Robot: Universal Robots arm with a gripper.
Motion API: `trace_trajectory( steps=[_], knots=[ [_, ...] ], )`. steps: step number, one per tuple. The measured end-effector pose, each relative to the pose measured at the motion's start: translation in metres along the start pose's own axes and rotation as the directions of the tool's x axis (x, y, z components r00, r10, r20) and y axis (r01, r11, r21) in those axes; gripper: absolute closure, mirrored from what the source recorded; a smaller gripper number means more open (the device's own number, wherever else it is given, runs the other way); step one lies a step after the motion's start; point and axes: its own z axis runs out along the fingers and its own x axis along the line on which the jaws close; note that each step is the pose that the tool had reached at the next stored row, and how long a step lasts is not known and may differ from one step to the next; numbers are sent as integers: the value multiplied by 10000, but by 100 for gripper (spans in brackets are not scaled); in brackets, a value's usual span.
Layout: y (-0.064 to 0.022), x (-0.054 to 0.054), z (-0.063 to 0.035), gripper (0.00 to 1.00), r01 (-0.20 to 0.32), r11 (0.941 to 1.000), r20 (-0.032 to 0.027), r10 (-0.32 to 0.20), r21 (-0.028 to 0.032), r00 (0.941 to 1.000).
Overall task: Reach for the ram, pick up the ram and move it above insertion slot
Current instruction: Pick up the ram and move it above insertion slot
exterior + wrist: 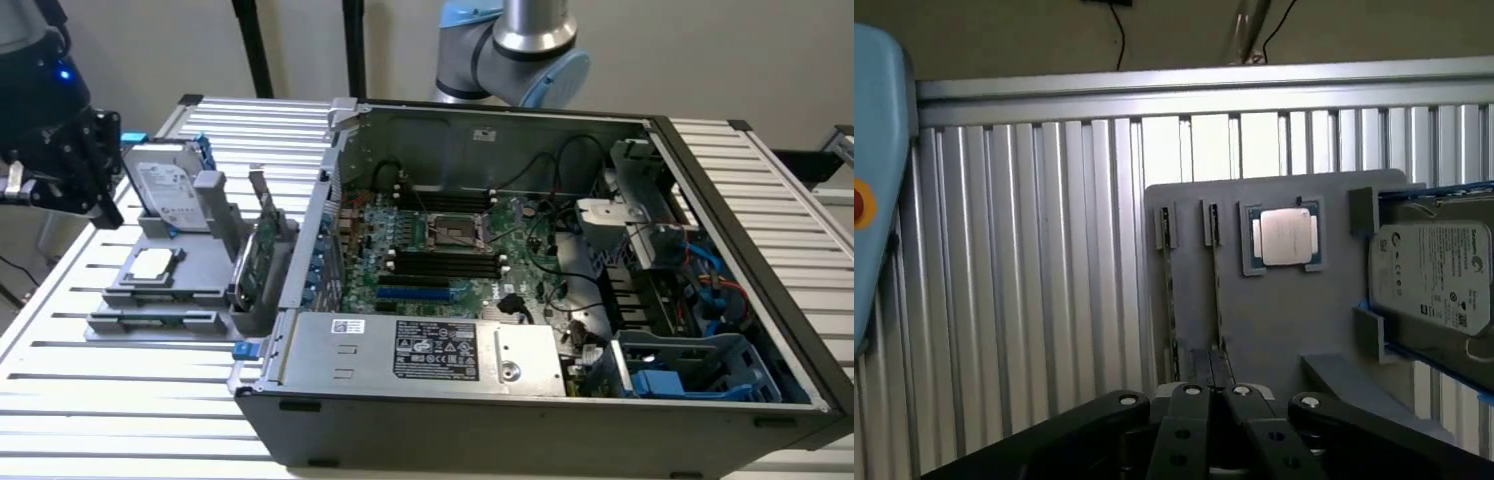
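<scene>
1. Wrist view: your gripper (1214,392), clenched on nothing, faces the ram (1218,300), which stands on edge in the grey holder (1294,320) just ahead, long axis along the bench (1034,280) slats.
2. Exterior view: the gripper hangs at the bench edge on the exterior view's left, the holder beside the computer case (534,420).

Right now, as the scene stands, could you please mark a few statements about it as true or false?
1. The computer case is open, and the motherboard is visible inside. True.
2. The pincer holds the ram above the motherboard. False: the ram sits in a slot of the gray holder, outside the case.
3. A processor chip lies on the holder, between the ram and the hard drive. True.
4. The hard drive lies on the motherboard. False: it rests on the gray holder.
</scene>
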Motion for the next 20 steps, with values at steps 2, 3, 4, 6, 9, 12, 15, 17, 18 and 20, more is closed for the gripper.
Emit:
trace_trajectory(
  steps=[2,3,4,6,9,12,15,17,18,20],
  knots=[
    [-8,-1,0,89,280,9996,-7,-280,1,9996],
    [-14,0,0,89,389,9992,-10,-389,1,9992],
    [-30,-1,0,89,462,9989,-12,-462,2,9989],
    [-93,-2,-2,89,491,9988,-8,-491,-6,9988],
    [-120,2,-2,89,501,9987,-7,-501,-12,9987],
    [-123,45,22,83,513,9987,-8,-513,-13,9987],
    [-126,120,75,70,551,9985,-10,-551,-15,9985],
    [-127,164,114,58,598,9982,-9,-598,-13,9982],
    [-128,175,133,58,636,9980,-9,-636,-13,9980],
    [-129,184,168,53,753,9972,-14,-753,-14,9972]
  ],
)
